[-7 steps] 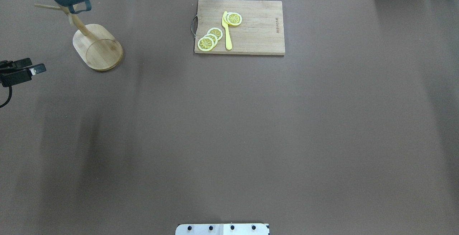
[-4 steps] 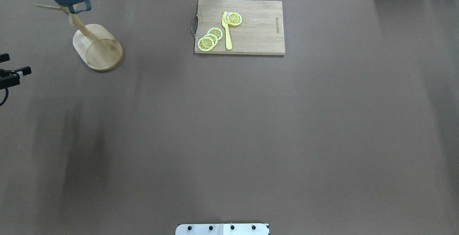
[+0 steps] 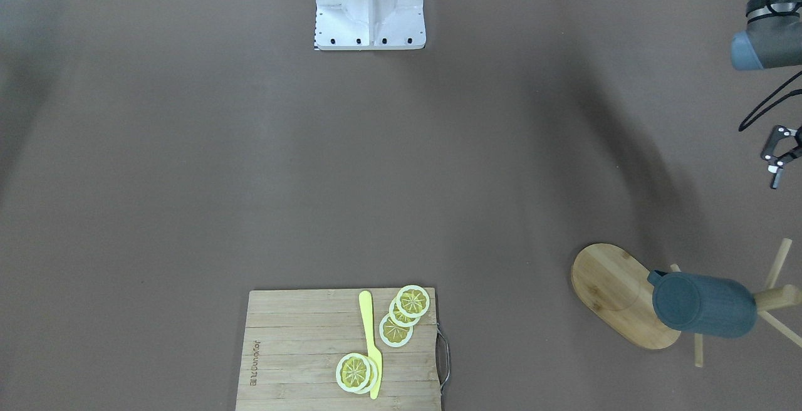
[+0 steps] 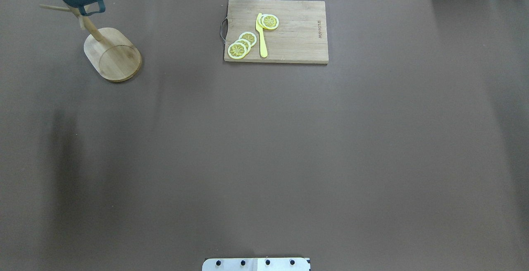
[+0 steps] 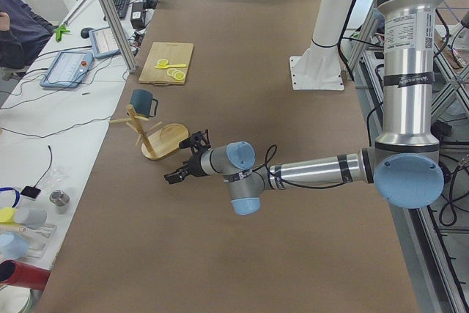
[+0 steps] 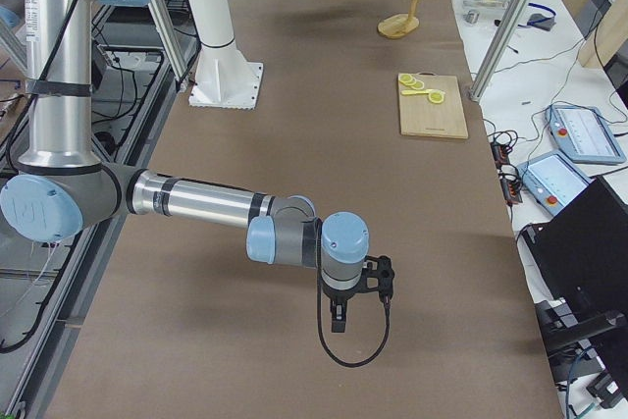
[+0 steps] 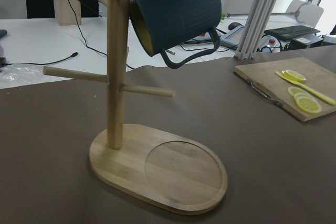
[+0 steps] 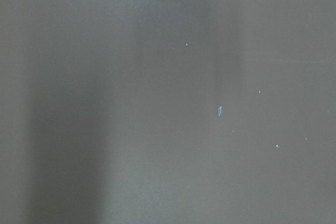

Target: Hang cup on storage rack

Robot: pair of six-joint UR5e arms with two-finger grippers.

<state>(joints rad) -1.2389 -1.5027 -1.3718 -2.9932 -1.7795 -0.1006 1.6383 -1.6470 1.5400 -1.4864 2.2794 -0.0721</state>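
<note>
The jaws of the left gripper are seen spread apart in the view from the table's left end, with nothing held between them. In the front-facing view only one finger is caught at the picture's edge. This gripper is held above the table, apart from the rack and on the robot's side of it, and its wrist camera is pointed at the rack from low down.

The right gripper is shown only in the view from the table's right end, pointed down over bare table near that end. Its jaws are apart. Nothing but the brown surface is seen by its wrist camera.

The cup is found on the rack, high up beside the post. It is tilted, with its mouth turned down towards the post, and an upper peg appears to run into that mouth. Its handle is seen on the underside, touching no peg. The lower pegs are left bare, and the rack's oval base is set flat near the far left corner of the table.

A cutting board is laid at the far edge near the middle, well apart from the rack. Lemon slices and a yellow knife are placed on it.
</note>
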